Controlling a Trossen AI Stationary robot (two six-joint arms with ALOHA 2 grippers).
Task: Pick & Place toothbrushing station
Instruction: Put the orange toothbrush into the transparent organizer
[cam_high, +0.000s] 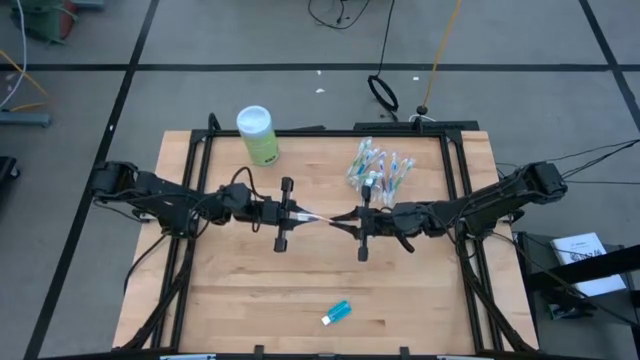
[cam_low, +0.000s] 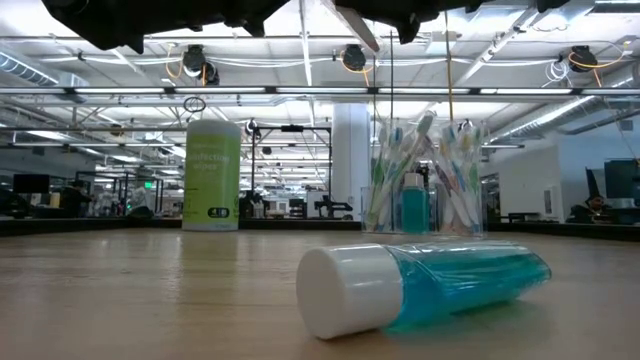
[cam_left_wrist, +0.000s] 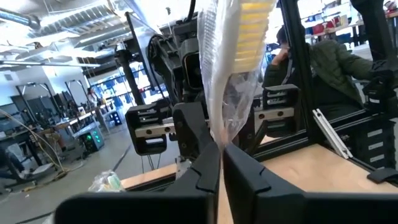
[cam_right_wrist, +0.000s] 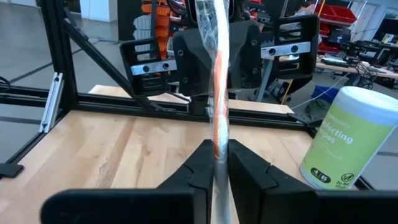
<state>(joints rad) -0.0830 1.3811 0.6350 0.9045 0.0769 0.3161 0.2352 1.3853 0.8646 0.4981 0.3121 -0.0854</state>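
Observation:
A single toothbrush in a clear wrapper (cam_high: 322, 215) hangs in the air over the table's middle, between my two grippers. My left gripper (cam_high: 302, 212) is shut on one end of it and my right gripper (cam_high: 348, 217) on the other. The clear plastic cup (cam_high: 378, 168) stands upright on its base near the back edge of the table, just right of the middle, full of toothbrushes, with a blue bottle among them (cam_low: 413, 205). A blue bottle with a white cap (cam_high: 337, 313) lies on its side near the front edge. My left gripper pinches the toothbrush's wrapped end (cam_left_wrist: 219, 134) between its two fingers, coming about level from the table's left, along the brush. The brush is lifted clear of the table. My right gripper pinches the opposite end, where orange shows through the wrapper (cam_right_wrist: 218, 146), between its two fingers, level from the table's right and along the brush. The brush spans the gap to the other gripper.
A light-green canister with a white lid (cam_high: 258, 133) stands at the far left of the table. A black frame (cam_high: 455, 190) runs along the table's sides. Bare wood (cam_high: 250, 290) lies between the grippers and the front edge.

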